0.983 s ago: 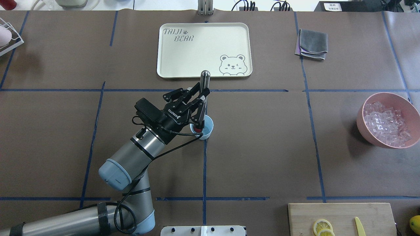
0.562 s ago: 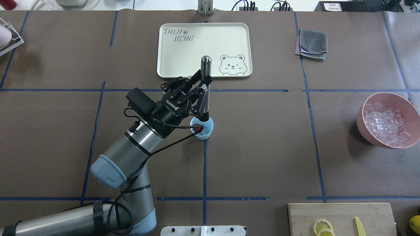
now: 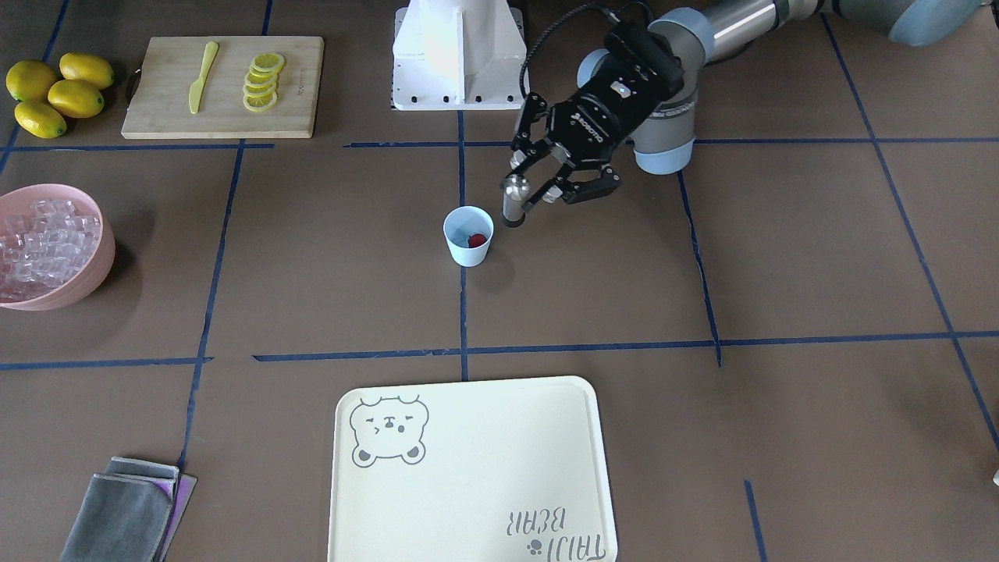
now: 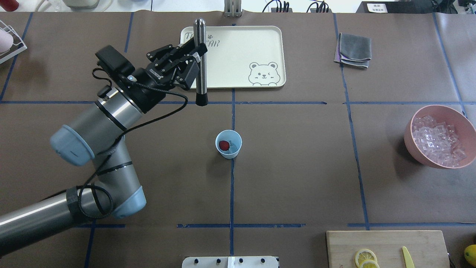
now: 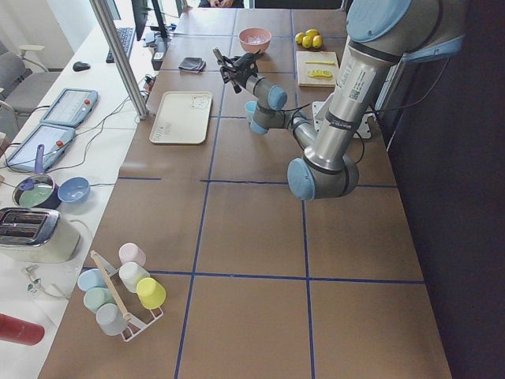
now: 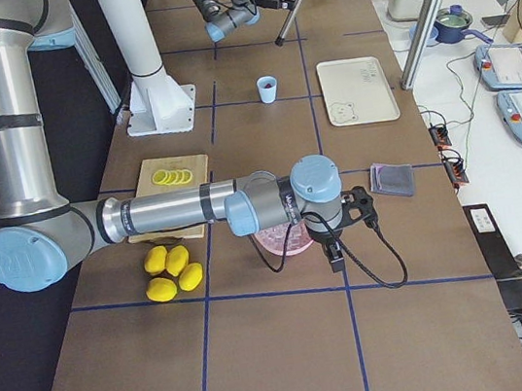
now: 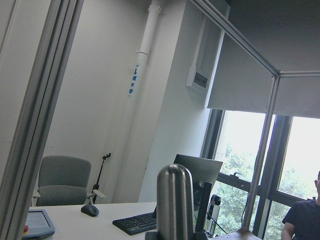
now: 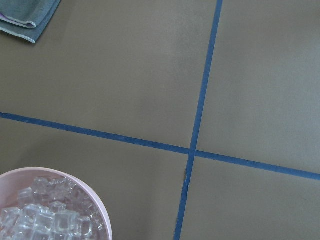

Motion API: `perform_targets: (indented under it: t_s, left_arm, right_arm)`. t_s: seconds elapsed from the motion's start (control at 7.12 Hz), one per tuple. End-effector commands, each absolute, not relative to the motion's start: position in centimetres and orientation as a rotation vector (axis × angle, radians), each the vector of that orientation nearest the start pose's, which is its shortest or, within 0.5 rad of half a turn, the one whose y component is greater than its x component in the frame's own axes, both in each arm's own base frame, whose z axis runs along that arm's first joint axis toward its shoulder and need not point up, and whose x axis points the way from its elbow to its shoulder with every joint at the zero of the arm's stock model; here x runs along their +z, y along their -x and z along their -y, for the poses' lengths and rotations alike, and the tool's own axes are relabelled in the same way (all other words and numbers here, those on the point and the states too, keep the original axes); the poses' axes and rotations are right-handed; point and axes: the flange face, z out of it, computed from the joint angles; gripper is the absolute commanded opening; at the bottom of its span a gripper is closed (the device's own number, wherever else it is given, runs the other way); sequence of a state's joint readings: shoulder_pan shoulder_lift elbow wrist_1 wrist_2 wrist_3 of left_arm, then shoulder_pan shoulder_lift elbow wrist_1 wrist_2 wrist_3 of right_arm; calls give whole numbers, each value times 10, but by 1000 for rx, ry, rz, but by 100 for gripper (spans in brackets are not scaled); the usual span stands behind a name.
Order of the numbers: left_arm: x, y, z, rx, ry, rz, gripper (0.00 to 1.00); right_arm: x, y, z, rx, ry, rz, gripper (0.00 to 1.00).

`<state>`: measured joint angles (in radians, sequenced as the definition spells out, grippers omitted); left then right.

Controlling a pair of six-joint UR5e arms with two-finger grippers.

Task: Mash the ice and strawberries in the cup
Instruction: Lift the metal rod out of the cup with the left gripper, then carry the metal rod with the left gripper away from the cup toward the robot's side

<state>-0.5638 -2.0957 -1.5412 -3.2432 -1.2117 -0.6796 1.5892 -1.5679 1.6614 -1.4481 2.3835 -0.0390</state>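
One red strawberry piece (image 4: 224,145) lies in the pale blue cup (image 4: 231,155), which stands upright on a blue tape line mid-table. We cannot make out whether any ice shares the cup. The ice (image 4: 438,139) we can see is heaped in the pink bowl (image 4: 418,154), well apart on the robot's right.

Left gripper (image 4: 196,58): fingers pinched on a steel rod (image 4: 201,83) with a black lower end. The rod is outside the cup. From overhead its tip hangs on the tray side. The front-facing view puts the tip just beside the cup's rim, not in it. From overhead the rod crosses the cream bear tray (image 4: 238,56) and covers part of its lettering.

Around: a folded grey cloth (image 4: 354,50) beyond the bowl. A cutting board (image 4: 386,242) carries lemon slices (image 4: 365,257) and a yellow knife (image 4: 407,257), with whole lemons (image 3: 55,92) beside it.

Hard to read: the left wrist view gives only the rod's rounded top against a room. The right gripper (image 6: 335,255) shows large in the right view, near the bowl. It is spread open. The right wrist view catches a slice of the bowl and a cloth corner, both cut off.
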Motion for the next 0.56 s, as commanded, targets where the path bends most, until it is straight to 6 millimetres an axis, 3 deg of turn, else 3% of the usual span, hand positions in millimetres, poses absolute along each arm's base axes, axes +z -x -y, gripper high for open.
perform_targets:
  t_s: [0.0, 0.42]
  left_arm:
    - [240, -339, 506, -186, -1379, -1491, 0]
    - [326, -274, 535, -234, -1089, -1440, 0]
  right_arm:
    - [596, -70, 503, -107, -229, 802, 100]
    - [593, -70, 503, -109, -233, 803, 100]
